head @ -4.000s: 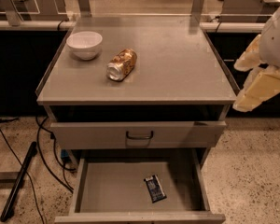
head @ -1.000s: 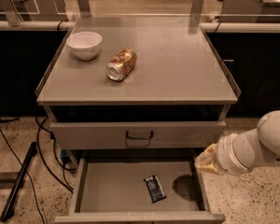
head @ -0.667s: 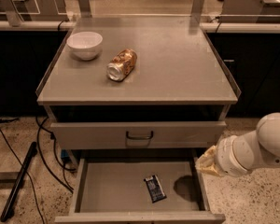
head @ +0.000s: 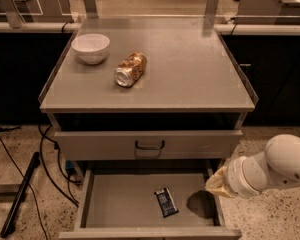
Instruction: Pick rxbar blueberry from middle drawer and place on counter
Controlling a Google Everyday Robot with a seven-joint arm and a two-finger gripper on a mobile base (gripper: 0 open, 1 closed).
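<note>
Speckled terrazzo floor runs under a grey cabinet, w/ dark units behind it on both sides. 4 s ago the arm was up high, off the right edge of the counter. It has since dropped to drawer level, and vs 0.7 s ago the gripper sits a touch lower and further left. It now hangs over the right side wall of the middle drawer, tan tip pointing inward. Whether it's wide or narrow can't be told, and nothing is seen in its hold. Bar, can and bowl haven't shifted in any of the earlier frames.

The rxbar blueberry lies flat on the drawer floor, below and left of the gripper, near but apart from it, long axis slightly tilted. A dark round shadow falls on the floor between bar and gripper, just beside the bar's right end. The drawer's right wall is directly under the tip; no other item lies btwn gripper and bar.

Up and left of the gripper is the closed drawer front w/ its dark curved handle, overhanging the back of the open drawer. Well above, on the counter, a gold-brown can lies on its side, and a white bowl stands upright further left, the two near each other but apart. Far left of the gripper at floor level: black cables and a dark rod lying on the floor
</note>
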